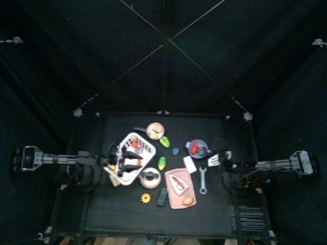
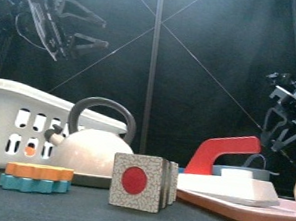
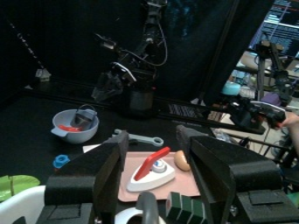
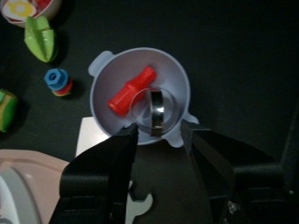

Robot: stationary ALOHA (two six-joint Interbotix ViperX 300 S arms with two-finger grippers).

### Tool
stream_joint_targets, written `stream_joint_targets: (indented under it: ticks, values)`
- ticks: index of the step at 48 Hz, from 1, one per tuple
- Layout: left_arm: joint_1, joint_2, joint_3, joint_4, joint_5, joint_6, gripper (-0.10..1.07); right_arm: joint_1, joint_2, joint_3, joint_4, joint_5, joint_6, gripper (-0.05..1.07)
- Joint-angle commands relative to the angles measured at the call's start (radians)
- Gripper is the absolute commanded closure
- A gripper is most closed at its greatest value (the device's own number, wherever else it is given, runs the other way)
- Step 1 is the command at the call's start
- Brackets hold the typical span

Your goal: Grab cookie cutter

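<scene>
From the front edge of the black worktop (image 2: 85, 216), the flat orange flower-shaped cookie cutter (image 2: 39, 173) lies low at the left of the front view, stacked on a teal piece of the same outline, just before the white slotted plastic basket (image 2: 15, 118). From high above, the cookie cutter shows as a small orange spot (image 1: 145, 198) low in the middle of the frame, near the worktop's front edge, with neither arm close to it.

To its right in the front view stands a cream kettle with a grey hoop handle (image 2: 91, 146), then a small upright block with a red dot on its face (image 2: 140, 180), then a pink cutting board (image 2: 254, 208) carrying a red-handled white utensil (image 2: 233, 158).

The left tool (image 2: 60, 22) hangs high in the upper left of the front view, its jaws spread wide and holding nothing; its own camera shows both jaws well apart over the pink board.

The right tool (image 4: 163, 149) hovers over a pale grey bowl (image 4: 111, 66) that holds a red plastic piece (image 4: 131, 89) and a round metal part (image 4: 158, 103). Its jaws stand apart, released, with nothing between them. A blue and orange stacked ring (image 4: 58, 83) and a green wedge (image 4: 42, 37) lie beside the bowl on the worktop.
</scene>
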Motion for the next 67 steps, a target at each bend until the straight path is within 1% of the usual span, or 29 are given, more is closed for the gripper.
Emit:
stream_joint_targets:
  ticks: [1, 7, 18, 31, 48, 67]
  values:
    - [-0.002, 0.002, -0.02, 0.003, -0.003, 0.003, 0.12, -0.063, 0.04, -0.008, -0.014, -0.067, -0.003, 0.22]
    - [-0.002, 0.002, -0.02, 0.003, -0.003, 0.003, 0.12, -0.104, 0.081, -0.008, -0.02, -0.098, -0.008, 0.22]
    - [-0.002, 0.003, -0.018, 0.002, -0.003, 0.003, 0.12, -0.114, 0.12, -0.018, -0.021, -0.104, -0.006, 0.22]
    - [-0.002, 0.005, -0.017, 0.0, 0.003, 0.002, 0.12, -0.114, 0.12, -0.02, -0.038, -0.104, -0.002, 0.25]
    - [-0.003, 0.005, -0.017, -0.008, 0.003, 0.002, 0.12, -0.109, 0.12, -0.023, -0.038, -0.11, 0.0, 0.41]
    - [-0.003, 0.005, -0.017, -0.008, 0.003, 0.002, 0.12, -0.107, 0.12, -0.034, -0.055, -0.115, 0.002, 0.43]
